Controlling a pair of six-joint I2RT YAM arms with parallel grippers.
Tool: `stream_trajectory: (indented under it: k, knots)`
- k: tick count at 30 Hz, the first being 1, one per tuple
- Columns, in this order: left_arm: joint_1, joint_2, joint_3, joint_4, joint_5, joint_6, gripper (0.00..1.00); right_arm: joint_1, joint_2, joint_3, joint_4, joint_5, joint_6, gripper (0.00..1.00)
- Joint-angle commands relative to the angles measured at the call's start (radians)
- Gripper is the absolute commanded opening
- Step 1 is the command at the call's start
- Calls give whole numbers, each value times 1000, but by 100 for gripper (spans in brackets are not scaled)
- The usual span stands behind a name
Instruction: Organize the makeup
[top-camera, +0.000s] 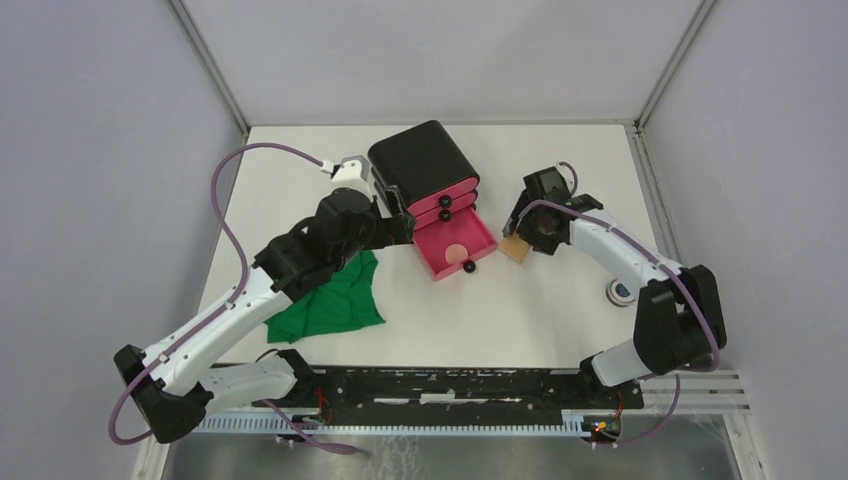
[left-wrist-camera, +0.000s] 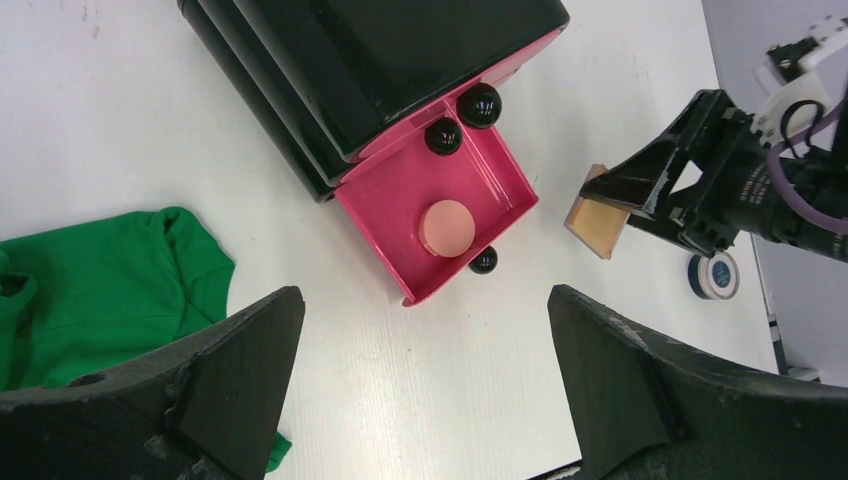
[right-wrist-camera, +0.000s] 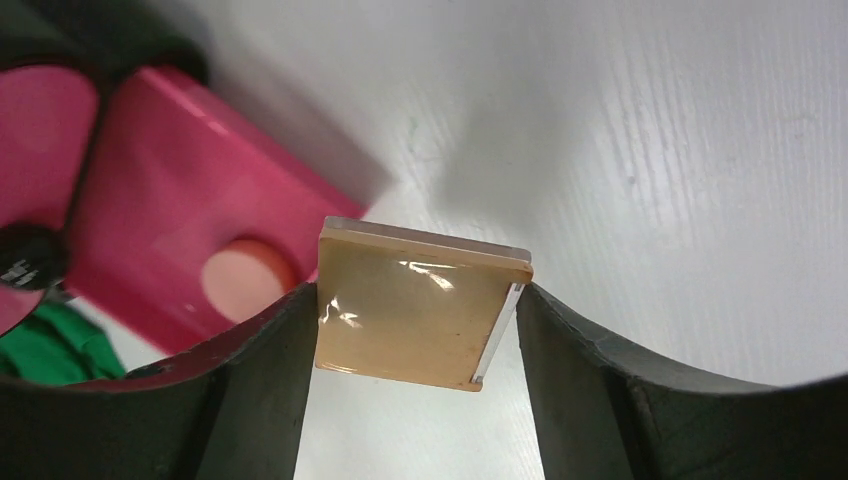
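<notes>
My right gripper (top-camera: 517, 240) is shut on the tan square pad (top-camera: 514, 249), just right of the open pink drawer (top-camera: 486, 240). In the right wrist view the pad (right-wrist-camera: 415, 300) sits between both fingers of the gripper (right-wrist-camera: 418, 318), above the white table. The pink round puff (top-camera: 456, 253) lies in the drawer and also shows in the left wrist view (left-wrist-camera: 447, 227). The small white-rimmed compact (top-camera: 620, 291) sits on the table at the right. My left gripper (left-wrist-camera: 425, 300) is open and empty, above the table just left of the drawer. The orange sponges and the grey-black tube are out of view.
The black box (top-camera: 425, 160) with pink drawers stands at the back centre, its lowest drawer pulled out. A green cloth (top-camera: 335, 295) lies crumpled under my left arm. Grey walls enclose the table on three sides.
</notes>
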Motion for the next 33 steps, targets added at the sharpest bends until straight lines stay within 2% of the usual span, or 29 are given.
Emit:
stream_trajectory:
  k: [1, 8, 16, 19, 21, 23, 25, 33]
  knots:
    - [2, -45, 5, 25, -28, 28, 99, 47, -69, 12, 95, -21, -59, 71]
    - [1, -55, 10, 5, -31, 21, 99, 151, 45, 134, 130, -31, -42, 71]
    - [0, -84, 7, -9, -48, 16, 99, 178, 178, 208, 206, -40, -13, 73]
    - [0, -84, 6, -10, -46, 15, 99, 182, 212, 221, 231, -28, 3, 77]
    - [1, -84, 7, -11, -44, 14, 99, 183, 222, 219, 250, -30, 8, 86]
    - [1, -82, 7, -11, -44, 14, 99, 185, 222, 215, 260, -33, 3, 93]
    - [1, -79, 7, -11, -42, 15, 99, 185, 212, 207, 252, -36, -13, 96]
    - [1, -62, 5, -10, -35, 17, 99, 165, 26, 102, 182, 50, -92, 94]
